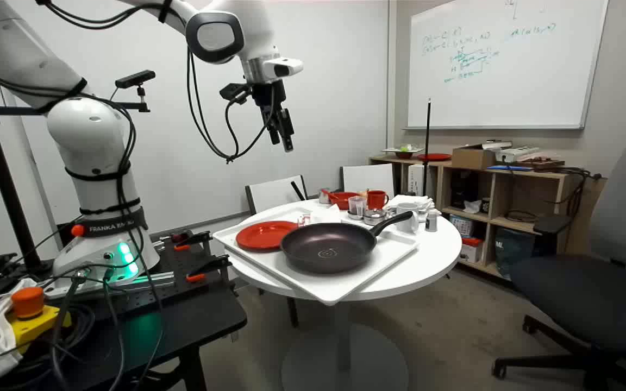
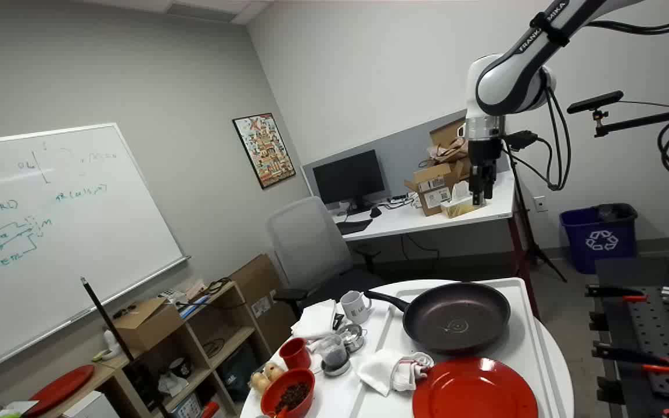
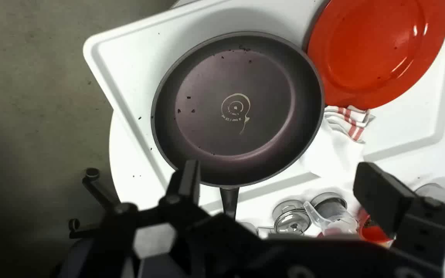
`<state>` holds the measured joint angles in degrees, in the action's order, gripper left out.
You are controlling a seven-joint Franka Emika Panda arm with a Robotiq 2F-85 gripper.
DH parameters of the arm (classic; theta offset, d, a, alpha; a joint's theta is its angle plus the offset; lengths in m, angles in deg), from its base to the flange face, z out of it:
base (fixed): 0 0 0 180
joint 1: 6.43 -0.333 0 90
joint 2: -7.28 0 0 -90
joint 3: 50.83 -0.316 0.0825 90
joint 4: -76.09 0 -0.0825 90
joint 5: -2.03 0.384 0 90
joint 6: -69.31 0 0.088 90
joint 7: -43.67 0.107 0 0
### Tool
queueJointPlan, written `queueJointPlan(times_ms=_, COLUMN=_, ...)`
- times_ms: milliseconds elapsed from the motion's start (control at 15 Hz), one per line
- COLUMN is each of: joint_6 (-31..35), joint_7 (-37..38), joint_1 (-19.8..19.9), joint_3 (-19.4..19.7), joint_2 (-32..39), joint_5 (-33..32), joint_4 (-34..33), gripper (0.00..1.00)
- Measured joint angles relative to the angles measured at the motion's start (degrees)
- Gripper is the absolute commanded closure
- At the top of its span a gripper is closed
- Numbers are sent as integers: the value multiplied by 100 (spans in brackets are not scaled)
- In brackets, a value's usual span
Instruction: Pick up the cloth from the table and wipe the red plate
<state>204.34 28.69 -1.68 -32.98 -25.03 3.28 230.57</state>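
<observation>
The cloth, white with red stripes at one end, lies crumpled on the white tray beside the red plate. It shows in an exterior view and the wrist view. The flat red plate lies on the tray next to the dark pan; it also shows in an exterior view and the wrist view. The tray rests on the round white table. My gripper is high above the table, open and empty; its spread fingers show in the wrist view.
A dark pan stands on the tray, its handle toward several dishes. A red bowl, a red cup, a white mug, metal tins and a folded white cloth stack crowd the table's other side.
</observation>
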Motion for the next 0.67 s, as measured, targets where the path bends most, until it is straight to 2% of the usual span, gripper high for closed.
queueJointPlan(times_ms=667, joint_6=19, joint_7=-4, joint_1=4, joint_3=-57, joint_2=3, joint_5=25, joint_4=0, gripper=0)
